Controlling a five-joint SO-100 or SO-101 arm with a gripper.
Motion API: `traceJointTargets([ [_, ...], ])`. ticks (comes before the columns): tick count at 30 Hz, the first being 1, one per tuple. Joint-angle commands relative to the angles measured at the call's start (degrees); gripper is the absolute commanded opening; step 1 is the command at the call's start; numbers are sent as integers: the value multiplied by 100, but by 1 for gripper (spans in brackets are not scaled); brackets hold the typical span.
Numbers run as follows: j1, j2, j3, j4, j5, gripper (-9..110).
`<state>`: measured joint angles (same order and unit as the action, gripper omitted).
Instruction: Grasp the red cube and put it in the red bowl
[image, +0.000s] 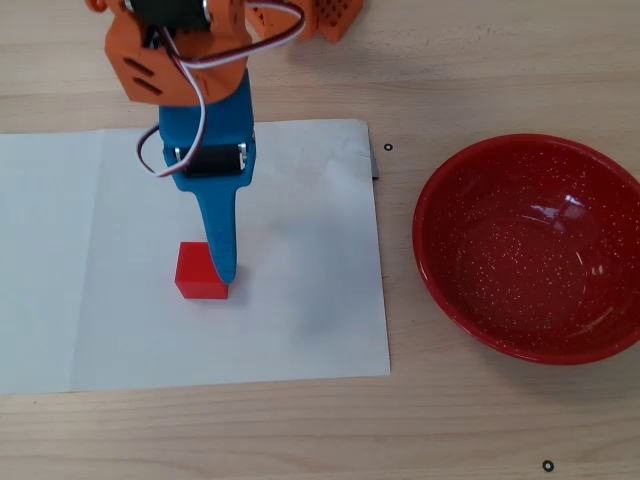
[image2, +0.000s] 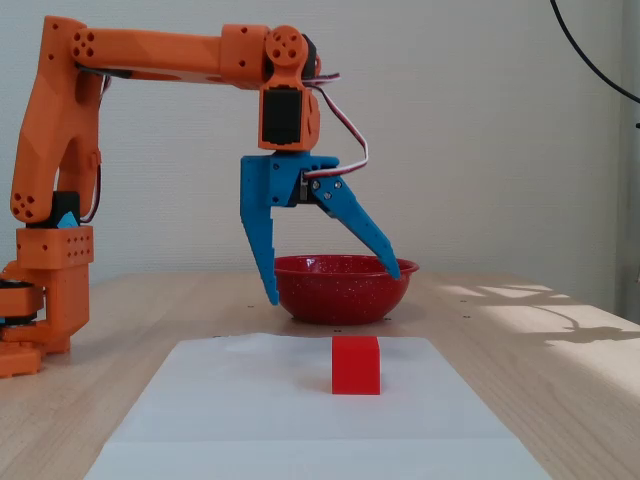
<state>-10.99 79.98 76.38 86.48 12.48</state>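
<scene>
red cube (image: 198, 272) (image2: 356, 365) rests flat on a white paper sheet (image: 300, 300) (image2: 250, 420), apart from everything else on the wooden table (image: 480, 60). blue gripper (image2: 332, 285) hangs above the cube with its two fingers spread wide, touching nothing; in the overhead view one blue finger (image: 222, 235) overlaps the cube's right edge. orange arm (image2: 150, 50) reaches in from the left of the fixed view. red bowl (image: 530, 248) (image2: 340, 288), speckled white and empty, sits off the sheet, to the right in the overhead view
</scene>
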Motion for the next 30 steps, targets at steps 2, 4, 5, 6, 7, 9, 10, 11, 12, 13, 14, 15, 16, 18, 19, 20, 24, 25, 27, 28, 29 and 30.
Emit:
traceJointTargets([
  [2, -387, 211, -1020, -167, 229, 57],
  [4, -413, 88, -1178, -185, 246, 58],
  [5, -439, 26, -1248, -193, 264, 58],
  [6, -457, -26, -1292, -220, 290, 58],
  [7, -475, -79, -1345, -229, 299, 58],
  [9, -510, -167, -1406, -229, 343, 58],
  [10, -519, -211, -1441, -229, 343, 58],
  [11, -527, -255, -1477, -211, 352, 58],
  [12, -527, -299, -1512, -193, 352, 58],
  [13, -527, -334, -1538, -185, 352, 59],
  [14, -527, -369, -1564, -176, 343, 59],
  [15, -527, -404, -1573, -167, 334, 59],
  [16, -519, -439, -1591, -167, 325, 59],
  [18, -510, -519, -1617, -176, 308, 59],
  [19, -501, -554, -1617, -193, 308, 59],
  [20, -492, -598, -1635, -193, 290, 59],
  [24, -457, -782, -1723, -211, 264, 59],
  [25, -448, -835, -1758, -220, 255, 59],
  [27, -431, -940, -1828, -237, 255, 59],
  [28, -422, -993, -1863, -246, 255, 59],
  [29, -413, -1046, -1881, -255, 264, 59],
  [30, -404, -1090, -1916, -255, 264, 59],
])
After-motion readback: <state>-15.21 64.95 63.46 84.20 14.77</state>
